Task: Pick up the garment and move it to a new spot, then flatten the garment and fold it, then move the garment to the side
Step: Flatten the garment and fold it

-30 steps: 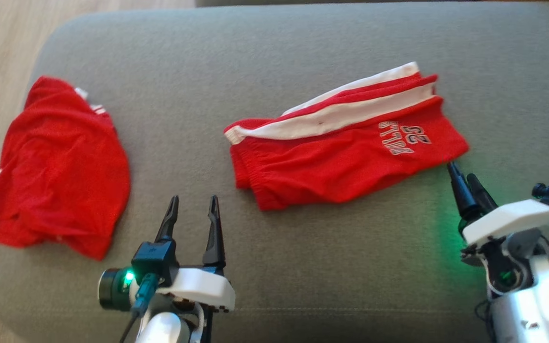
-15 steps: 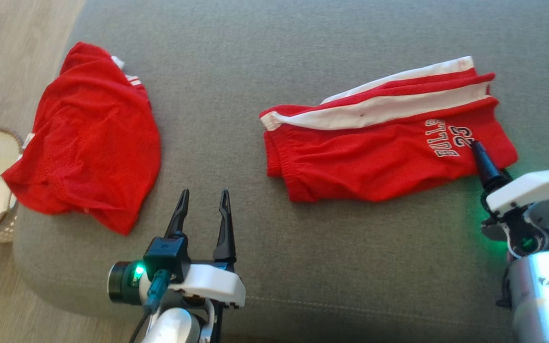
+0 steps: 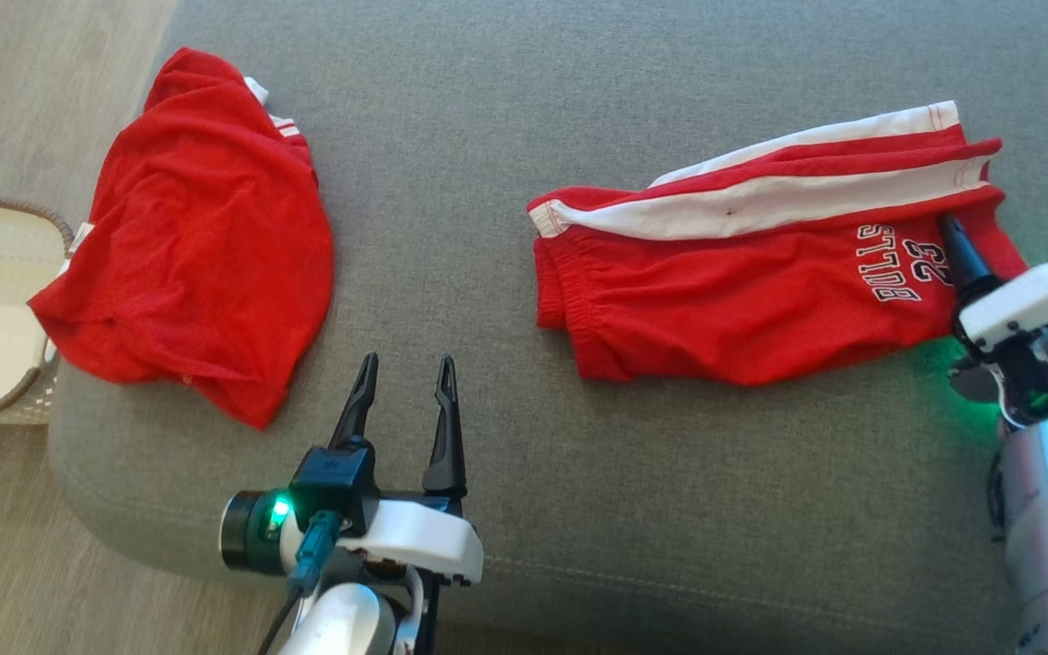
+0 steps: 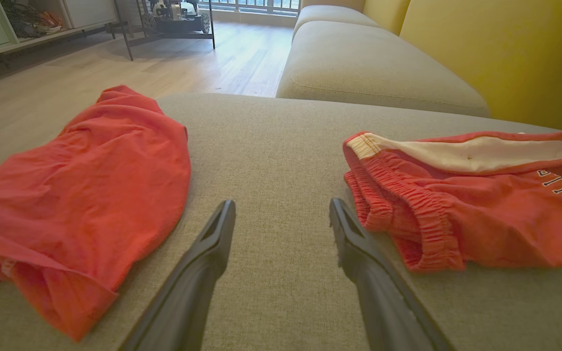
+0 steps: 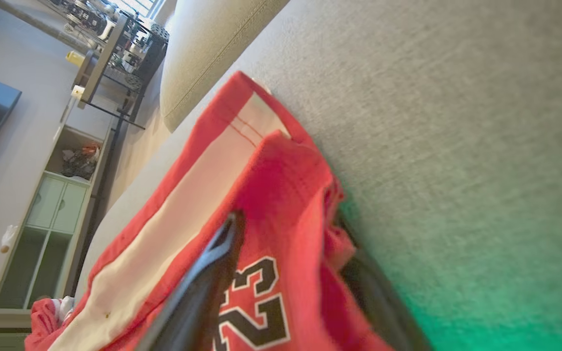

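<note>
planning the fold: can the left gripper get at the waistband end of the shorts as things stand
Probably yes. The left gripper is open over bare cushion, and the waistband end of the shorts lies just to its right with nothing between.

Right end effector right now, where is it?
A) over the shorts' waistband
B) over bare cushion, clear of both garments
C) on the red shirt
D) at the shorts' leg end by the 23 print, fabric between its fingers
D: in the right wrist view the right end effector has one finger lying on top of the shorts beside the 23, and the other is partly tucked under the hem edge.
</note>
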{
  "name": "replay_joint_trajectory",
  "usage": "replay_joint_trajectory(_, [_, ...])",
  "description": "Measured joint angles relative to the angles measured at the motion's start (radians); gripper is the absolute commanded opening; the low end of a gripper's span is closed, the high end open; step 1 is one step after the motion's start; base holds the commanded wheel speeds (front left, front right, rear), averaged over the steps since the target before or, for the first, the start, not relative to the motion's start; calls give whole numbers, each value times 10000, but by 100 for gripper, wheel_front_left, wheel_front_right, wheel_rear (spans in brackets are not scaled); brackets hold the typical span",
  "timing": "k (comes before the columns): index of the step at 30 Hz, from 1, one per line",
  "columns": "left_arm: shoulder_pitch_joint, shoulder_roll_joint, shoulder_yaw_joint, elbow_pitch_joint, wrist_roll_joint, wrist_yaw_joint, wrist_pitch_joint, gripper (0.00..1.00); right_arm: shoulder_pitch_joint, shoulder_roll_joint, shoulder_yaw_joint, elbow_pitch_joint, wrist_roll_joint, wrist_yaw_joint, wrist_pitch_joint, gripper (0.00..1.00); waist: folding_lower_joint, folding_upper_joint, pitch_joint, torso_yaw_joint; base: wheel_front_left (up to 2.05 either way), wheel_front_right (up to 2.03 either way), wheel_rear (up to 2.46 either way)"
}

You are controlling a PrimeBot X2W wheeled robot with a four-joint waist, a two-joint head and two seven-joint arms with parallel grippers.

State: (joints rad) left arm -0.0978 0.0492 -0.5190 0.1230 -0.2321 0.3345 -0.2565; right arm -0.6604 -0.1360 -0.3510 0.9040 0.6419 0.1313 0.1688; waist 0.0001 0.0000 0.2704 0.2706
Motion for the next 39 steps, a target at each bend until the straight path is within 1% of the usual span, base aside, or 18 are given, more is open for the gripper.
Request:
replay_joint_trajectory(5, [-32,0,12,27,0,2,0,100,-33,123,407,-50,165,-4,-10,0,1,0,-91,-21,0,0,0])
replay_joint_trajectory(13, [-30,-2,155,113,0,-4,0,100,586,370,748,-604,1204,-2,-500,0,1,0,-400,-322,0,0,0])
replay_joint_trajectory(18, [1,-2,261,140,0,-33,0,100,1238,408,719,-915,1605,-4,-917,0,0,0,-687,-586,0,0,0])
replay_joint_trajectory(22, [155,0,412,188,0,-100,0,100,1732,376,336,-959,1680,-4,-1292,0,-1,0,-952,-823,0,0,0])
replay_joint_trajectory(25, [278,0,529,215,0,-151,0,100,1913,238,-128,-796,1312,-2,-1613,0,-1,0,-1159,-1012,0,0,0])
replay_joint_trajectory(28, [427,0,633,240,2,-194,0,100,1978,-63,-913,-90,343,-4,-1964,0,-1,0,-1331,-1197,0,0,0])
replay_joint_trajectory(30, [500,0,711,236,2,-240,0,100,1996,-125,-1206,130,-90,-4,-1987,0,-1,0,-1396,-1327,0,0,0])
replay_joint_trajectory(36, [511,0,715,291,2,-355,0,100,1707,113,-1229,136,-1143,-4,-2088,0,-1,0,-1488,-1577,0,0,0])
replay_joint_trajectory(39, [510,0,708,334,2,-368,0,100,1554,339,-851,-337,-1233,-4,-2088,0,-1,0,-1579,-1567,0,0,0])
